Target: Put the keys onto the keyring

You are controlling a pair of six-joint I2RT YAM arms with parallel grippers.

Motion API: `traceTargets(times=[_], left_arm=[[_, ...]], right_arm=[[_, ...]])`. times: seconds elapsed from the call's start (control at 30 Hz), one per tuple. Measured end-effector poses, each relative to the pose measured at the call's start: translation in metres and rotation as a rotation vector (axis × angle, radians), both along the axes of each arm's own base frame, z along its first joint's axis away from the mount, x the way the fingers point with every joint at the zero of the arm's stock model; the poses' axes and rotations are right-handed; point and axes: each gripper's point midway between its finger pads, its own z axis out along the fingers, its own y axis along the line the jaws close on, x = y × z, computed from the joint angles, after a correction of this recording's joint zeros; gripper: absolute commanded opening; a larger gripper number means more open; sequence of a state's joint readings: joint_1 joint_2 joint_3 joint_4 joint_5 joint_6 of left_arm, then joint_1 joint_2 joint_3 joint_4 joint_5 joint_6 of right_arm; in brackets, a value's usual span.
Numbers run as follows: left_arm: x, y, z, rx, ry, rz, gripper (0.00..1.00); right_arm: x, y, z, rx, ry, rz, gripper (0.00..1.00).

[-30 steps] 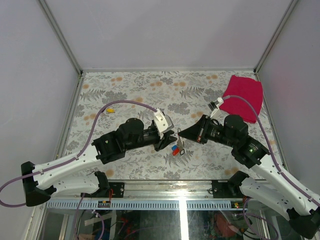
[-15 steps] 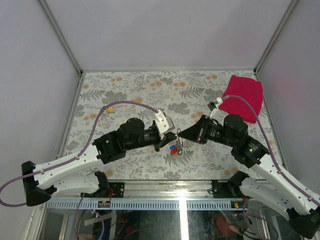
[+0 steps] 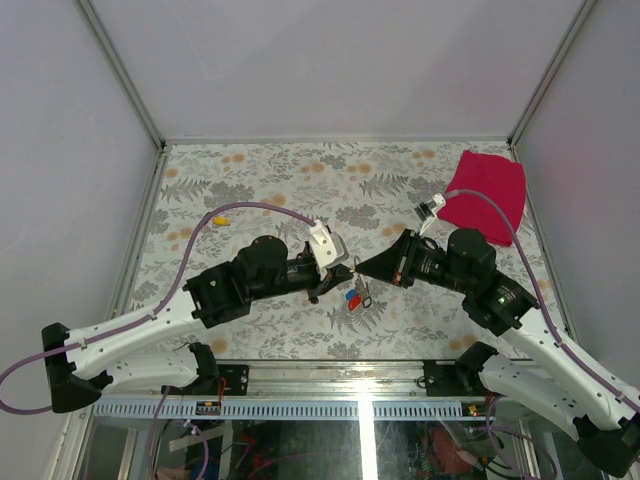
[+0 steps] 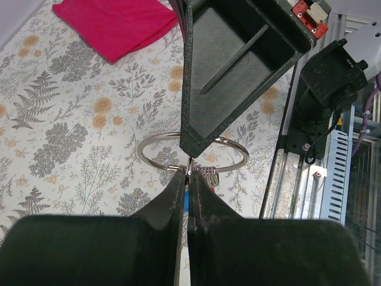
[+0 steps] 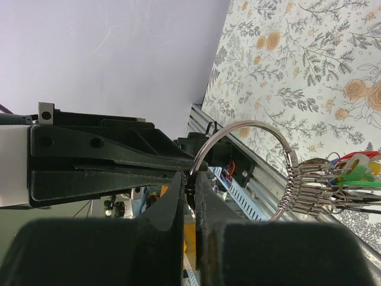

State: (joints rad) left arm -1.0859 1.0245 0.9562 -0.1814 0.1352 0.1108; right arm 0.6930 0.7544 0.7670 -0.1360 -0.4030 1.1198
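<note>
The silver keyring [image 4: 156, 166] hangs above the table between both arms' tips, seen small in the top view [image 3: 359, 278]. Several keys [image 5: 351, 170] with red, green and blue heads are strung on it and dangle as a bunch [image 3: 351, 298]. My right gripper [image 5: 191, 176] is shut on the keyring's wire [image 5: 250, 128]; from above, its tip [image 3: 362, 268] points left. My left gripper [image 4: 187, 174] is shut on the ring's near arc, right beside the right gripper's fingers [image 4: 226, 71]. A blue key head shows behind its closed jaws. From above, the left gripper [image 3: 336, 281] faces the right one.
A red cloth [image 3: 488, 190] lies at the back right of the floral table [image 3: 260, 180]. A small yellow-headed key [image 3: 222, 219] rests at the back left. The metal rail [image 3: 340, 375] runs along the near edge.
My left gripper has closed from partly open onto the ring. The key bunch swung slightly. The right arm has held still with its grip unchanged.
</note>
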Motion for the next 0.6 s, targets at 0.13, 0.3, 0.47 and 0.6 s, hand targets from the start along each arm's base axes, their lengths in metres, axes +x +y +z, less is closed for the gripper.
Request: traceTargets(times=[0.13,0.3,0.47,0.6], left_arm=[[-0.0004,0.0007,0.0024,-0.007,-0.004,0.000,0.00],[-0.0007,0.0015,0.0011,-0.001,-0.001,0.000,0.00],[-0.0007,0.0017,0.0008,0.000,-0.001,0.000,0.00],[-0.0007,0.0017,0.0008,0.000,-0.002,0.000,0.00]], right_arm=[[0.0002,0.0005,0.0033,0.007,-0.013,0.003,0.39],[0.0000,0.0003,0.0083,0.020,-0.030,0.003,0.50],[-0.0003,-0.0001,0.0091,0.021,-0.034,0.003,0.43],[-0.0002,-0.0002,0.0088,0.018,-0.038,0.004,0.33]])
